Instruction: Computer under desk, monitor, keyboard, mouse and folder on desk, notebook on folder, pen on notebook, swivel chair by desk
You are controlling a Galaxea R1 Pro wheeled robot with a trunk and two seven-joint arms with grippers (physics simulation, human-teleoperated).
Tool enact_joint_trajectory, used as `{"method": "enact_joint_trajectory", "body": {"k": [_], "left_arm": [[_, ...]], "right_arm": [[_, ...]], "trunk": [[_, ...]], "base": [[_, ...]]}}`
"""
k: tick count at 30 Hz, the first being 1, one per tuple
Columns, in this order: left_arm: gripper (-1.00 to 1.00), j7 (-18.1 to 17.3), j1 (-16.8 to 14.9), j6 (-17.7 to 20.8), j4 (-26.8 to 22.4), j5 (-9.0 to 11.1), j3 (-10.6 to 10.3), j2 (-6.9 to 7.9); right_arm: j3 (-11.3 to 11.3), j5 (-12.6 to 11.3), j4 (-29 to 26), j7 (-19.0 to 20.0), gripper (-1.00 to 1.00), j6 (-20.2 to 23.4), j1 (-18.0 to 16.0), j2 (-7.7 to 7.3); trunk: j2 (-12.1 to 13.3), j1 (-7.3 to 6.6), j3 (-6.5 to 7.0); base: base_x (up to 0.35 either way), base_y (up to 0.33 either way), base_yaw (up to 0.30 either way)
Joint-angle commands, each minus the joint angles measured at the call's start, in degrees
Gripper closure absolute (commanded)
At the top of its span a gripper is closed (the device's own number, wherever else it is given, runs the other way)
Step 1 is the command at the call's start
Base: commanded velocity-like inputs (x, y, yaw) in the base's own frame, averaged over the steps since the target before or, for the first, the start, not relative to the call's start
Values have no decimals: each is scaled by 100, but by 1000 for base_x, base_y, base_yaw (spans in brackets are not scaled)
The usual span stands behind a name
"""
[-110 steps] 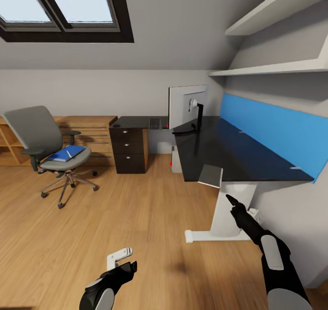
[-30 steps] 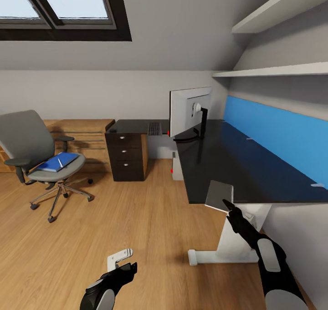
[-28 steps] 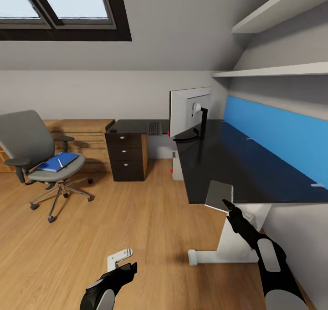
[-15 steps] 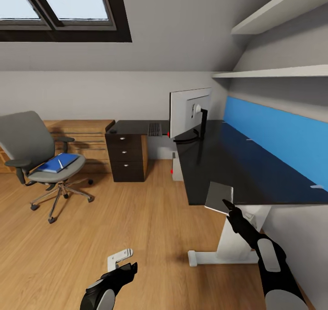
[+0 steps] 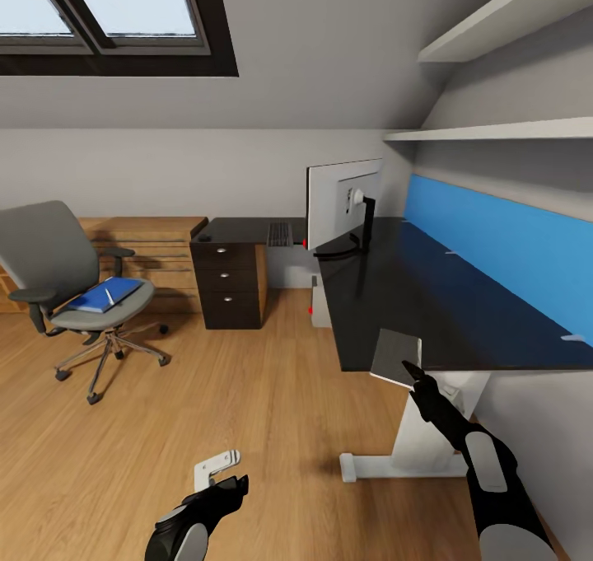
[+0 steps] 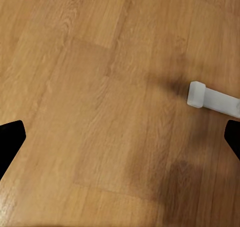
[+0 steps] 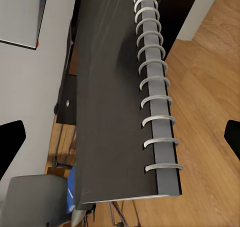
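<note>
The dark grey spiral notebook (image 5: 395,353) (image 7: 120,102) sits tilted at the near corner of the black desk (image 5: 428,289), overhanging its edge. My right gripper (image 5: 409,370) (image 7: 120,137) is at the notebook's near edge, fingers wide apart. My left gripper (image 5: 218,472) (image 6: 120,137) hangs open and empty over the floor. The grey swivel chair (image 5: 49,252) stands at the left, with the blue folder (image 5: 103,294) and the white pen (image 5: 109,295) on its seat. On the desk are the monitor (image 5: 342,190), the keyboard (image 5: 280,233) and the mouse (image 5: 203,236). The computer (image 5: 319,299) stands under the desk.
A light-wood chest of drawers (image 5: 152,248) stands behind the chair. A blue wall panel (image 5: 511,248) and shelves (image 5: 502,128) run along the right wall. The desk's white foot (image 5: 387,465) (image 6: 212,99) juts onto the wooden floor (image 5: 247,396).
Since the oldest frame the view has shifted toward the desk, and my right gripper now reaches the notebook's near edge. Over the last second nothing has visibly moved.
</note>
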Motion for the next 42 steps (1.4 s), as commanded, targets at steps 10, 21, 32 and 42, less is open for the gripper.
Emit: {"method": "enact_joint_trajectory", "body": {"k": [10, 21, 32, 42], "left_arm": [[-100, 58, -4, 3, -7, 60, -7, 1], [-100, 58, -4, 3, -7, 68, -7, 1], [-100, 66, -4, 3, -7, 69, -7, 1], [-100, 67, -4, 3, 2, 77, -7, 2]], "right_arm": [[-28, -17, -4, 4, 100, 48, -7, 7], [-28, -9, -9, 5, 100, 35, -7, 15], [-6, -8, -23, 14, 100, 38, -7, 19], [231, -12, -48, 45, 100, 37, -7, 14]], "trunk": [[-3, -1, -6], [77, -44, 30], [518, -286, 228], [920, -506, 407]], "base": [[0, 0, 0], [0, 0, 0], [0, 0, 0], [0, 0, 0]]}}
